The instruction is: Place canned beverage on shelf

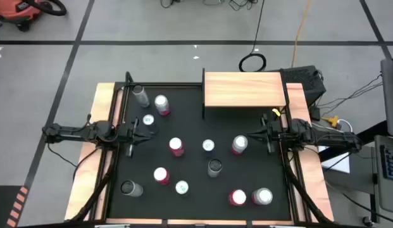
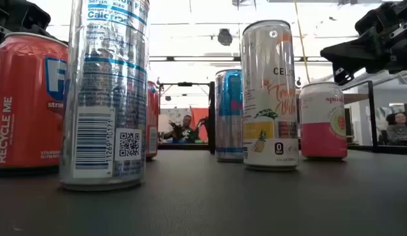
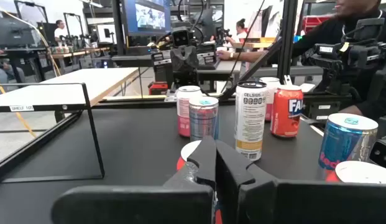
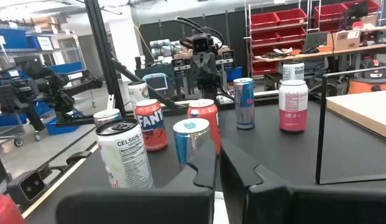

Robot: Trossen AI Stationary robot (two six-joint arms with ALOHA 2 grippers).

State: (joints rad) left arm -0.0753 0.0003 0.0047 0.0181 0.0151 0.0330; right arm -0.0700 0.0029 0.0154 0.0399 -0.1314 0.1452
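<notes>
At the far right of the black table top, you find the task's target.
Shelf (image 1: 243,88): light-wood board on a black frame; long axis runs left to right, board flat and level, bare on top.
Shelf in right wrist view: its board (image 4: 367,115) and one black frame upright show beside the cans.
Cans, far left group: a slim silver can (image 1: 140,95) and a pink-labelled can (image 1: 161,104) stand near the far-left corner, with a blue-topped can (image 1: 148,120) just nearer.
Cans, middle: a red-pink can (image 1: 176,147), a small white-topped can (image 1: 208,145), a silver can (image 1: 239,144) and a dark-topped can (image 1: 214,167) stand apart from one another.
Cans, near side: a red can (image 1: 161,175), a white-topped can (image 1: 181,187), a grey can (image 1: 130,188), another red can (image 1: 237,197) and a silver-topped can (image 1: 262,196). All stand upright, long axes vertical.
Left gripper (image 1: 145,131): at the left edge, pointing right across the table; you see its jaws clenched together on nothing (image 3: 214,163).
Right gripper (image 1: 252,135): at the right edge, pointing left, just beside the silver can; jaws pressed closed, empty (image 4: 216,163).
Open room: bare black surface lies between the shelf's near edge and the middle cans.
Edges: pale wooden strips (image 1: 88,168) run along the table's left and right sides.
</notes>
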